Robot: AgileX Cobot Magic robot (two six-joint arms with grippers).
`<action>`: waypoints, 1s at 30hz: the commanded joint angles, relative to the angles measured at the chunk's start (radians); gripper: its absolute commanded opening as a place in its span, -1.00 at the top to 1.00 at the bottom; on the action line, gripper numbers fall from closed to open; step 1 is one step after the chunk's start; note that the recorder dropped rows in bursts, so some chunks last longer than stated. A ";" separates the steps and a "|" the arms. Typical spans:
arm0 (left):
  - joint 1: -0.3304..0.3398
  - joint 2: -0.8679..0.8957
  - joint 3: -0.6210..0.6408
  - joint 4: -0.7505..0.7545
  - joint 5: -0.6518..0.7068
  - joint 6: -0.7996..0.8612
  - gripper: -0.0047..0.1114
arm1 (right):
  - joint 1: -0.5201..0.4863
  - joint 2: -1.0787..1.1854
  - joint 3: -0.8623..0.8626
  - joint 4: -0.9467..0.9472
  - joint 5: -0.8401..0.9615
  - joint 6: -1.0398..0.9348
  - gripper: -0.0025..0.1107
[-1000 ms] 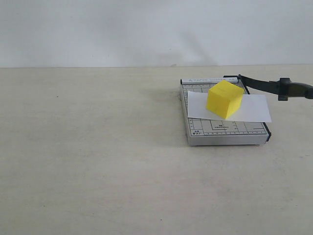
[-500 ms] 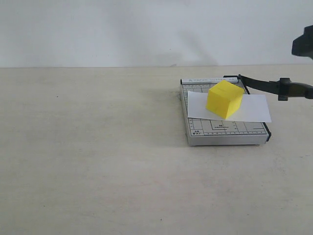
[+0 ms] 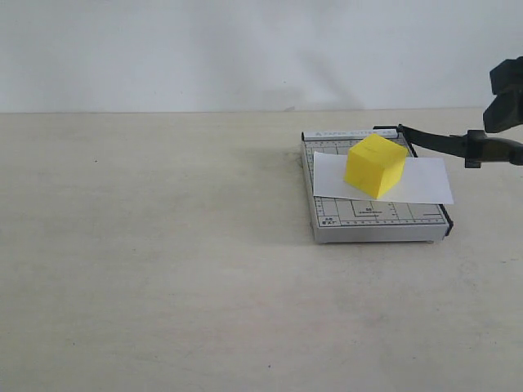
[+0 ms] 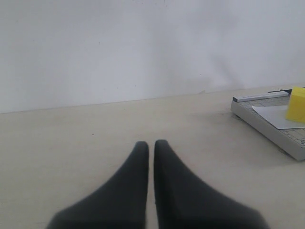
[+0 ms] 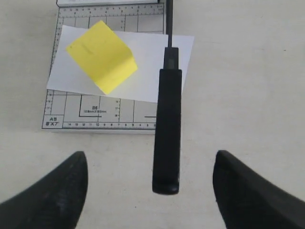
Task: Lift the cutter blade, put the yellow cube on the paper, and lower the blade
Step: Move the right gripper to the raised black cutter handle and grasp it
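Observation:
The yellow cube rests on the white paper, which lies across the grey cutter base. The black cutter blade is raised, its handle end sticking out past the base to the right. My right gripper is open and hovers above that handle end, whose tip lies between the two fingers without touching; part of it shows at the exterior view's right edge. My left gripper is shut on nothing, well above the table and far left of the cutter.
A pale wall rises behind the beige table. The cutter sits at the table's right back part.
My right gripper has come into the exterior view at the right edge and dropped lower toward the blade handle. Cube, paper and blade have not moved.

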 commanded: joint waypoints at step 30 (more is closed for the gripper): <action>0.003 -0.004 0.004 -0.007 -0.005 0.000 0.84 | -0.003 0.112 -0.008 -0.015 0.015 -0.031 0.27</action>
